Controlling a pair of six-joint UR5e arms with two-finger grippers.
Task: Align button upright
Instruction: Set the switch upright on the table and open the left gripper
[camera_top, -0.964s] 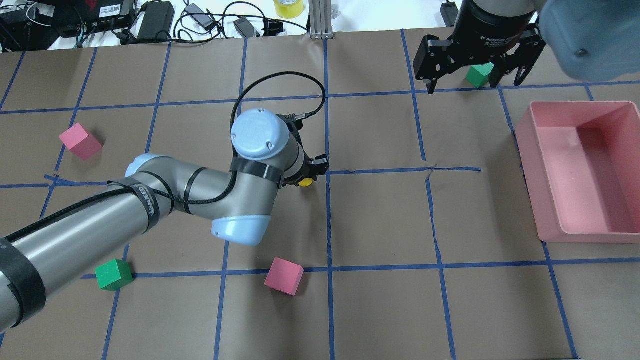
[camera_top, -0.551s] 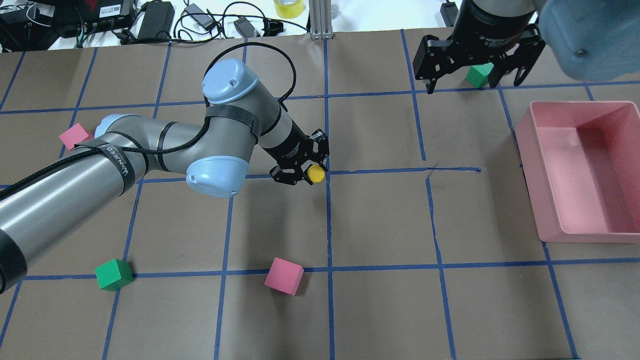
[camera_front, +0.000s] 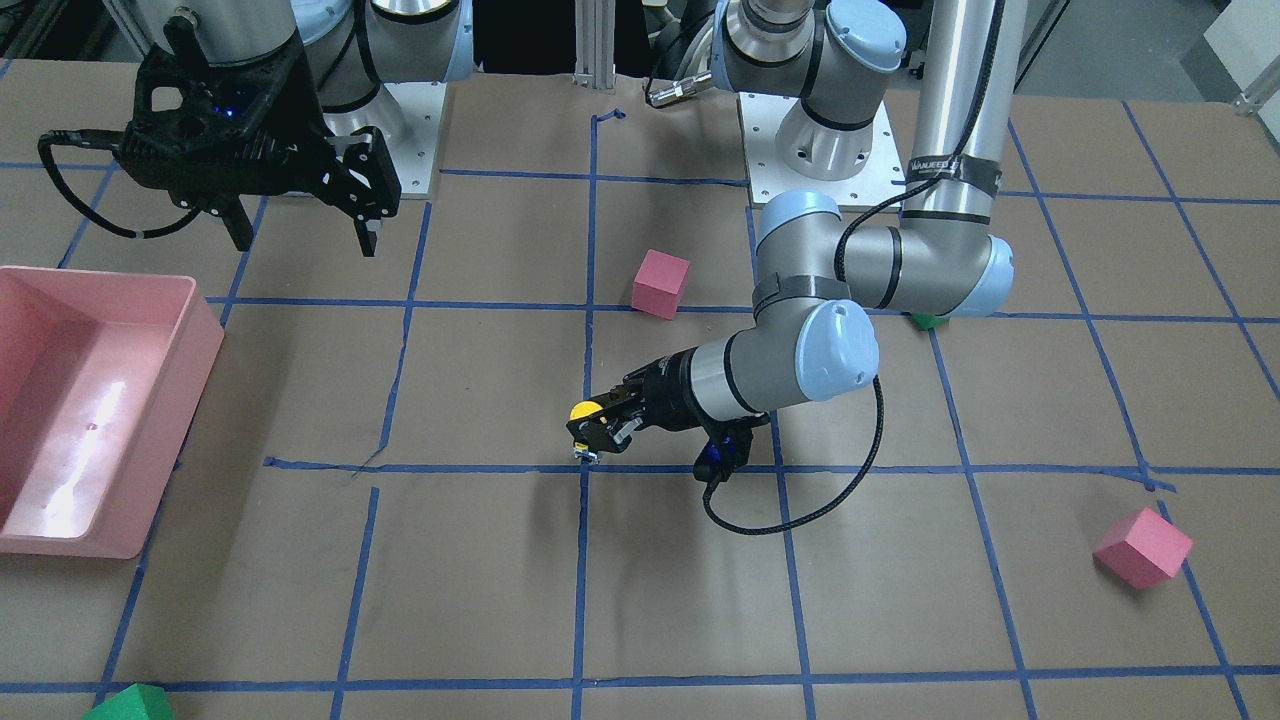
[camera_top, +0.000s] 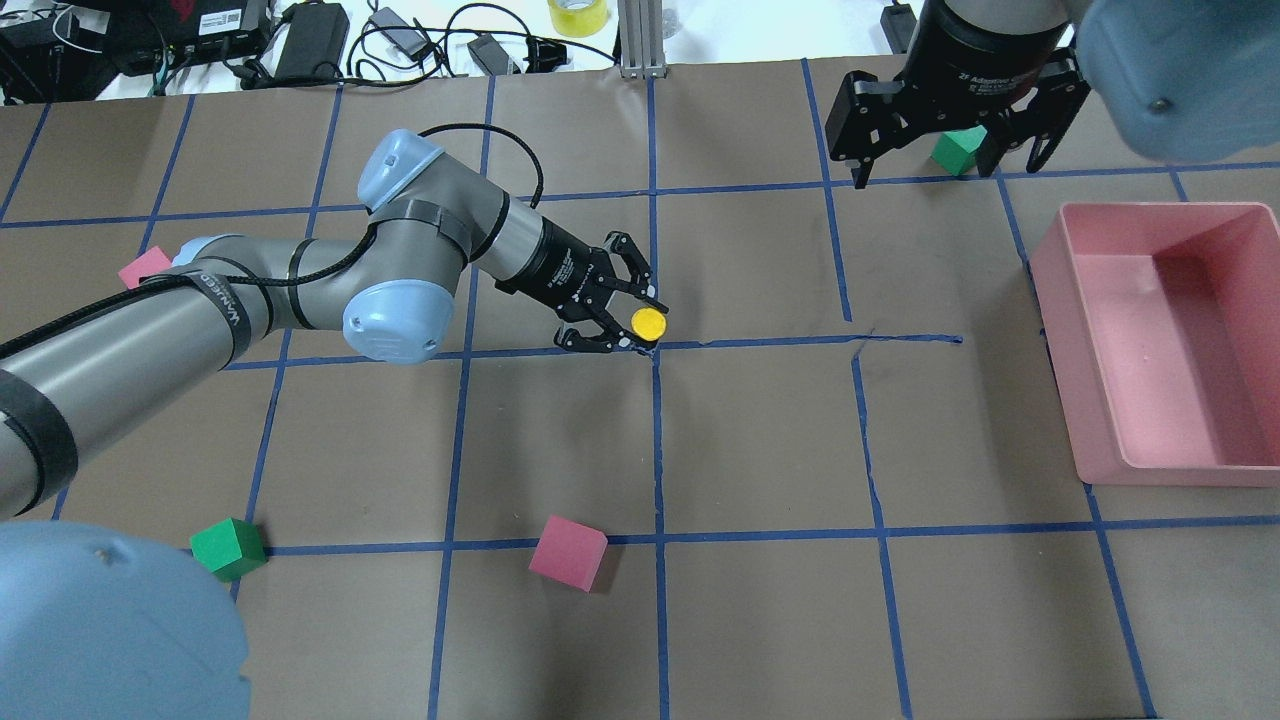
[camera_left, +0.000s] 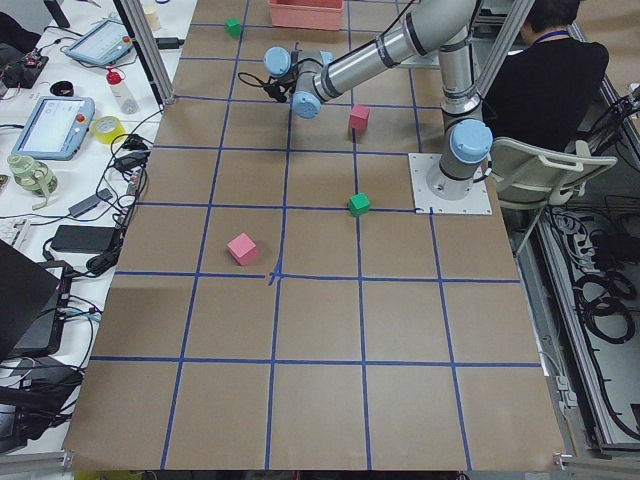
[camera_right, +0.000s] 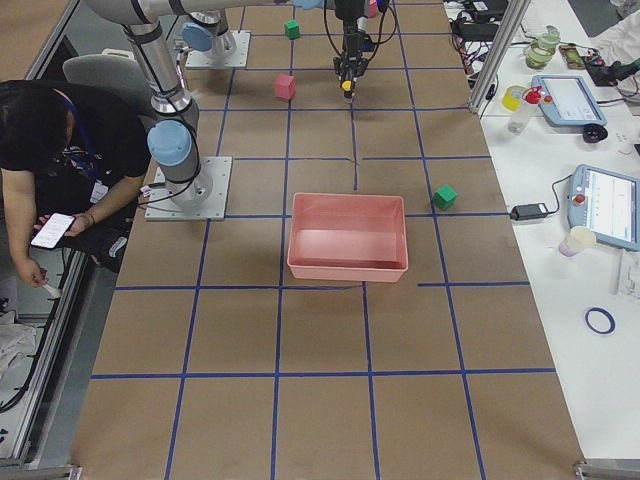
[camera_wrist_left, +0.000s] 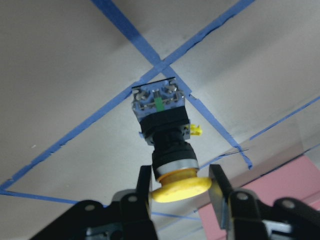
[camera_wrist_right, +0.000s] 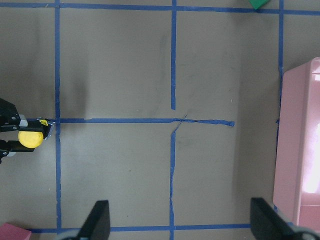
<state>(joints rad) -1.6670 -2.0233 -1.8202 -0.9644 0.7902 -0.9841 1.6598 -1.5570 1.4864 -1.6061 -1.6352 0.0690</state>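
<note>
Left gripper (camera_top: 647, 324) clamping the tiny yellow-capped, black-bodied push button (camera_wrist_left: 167, 135) just beneath its cap, whitish-grey base pointing down at a blue tape crossing (camera_wrist_left: 160, 64), right gripper (camera_top: 945, 150) hanging wide apart.

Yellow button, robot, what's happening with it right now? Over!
Left pincer shut on button, cap up, base toward tape crossing. Right pincer open, empty, far off. Nearest pink cube well apart, not in the way. Over.

The left arm (camera_top: 120, 345) is showing silver tubes, pale blue screwed caps (camera_top: 392, 322) and a strapped black cable (camera_top: 487, 127). The right gripper (camera_top: 950, 172) is wearing black with white lettering.
</note>
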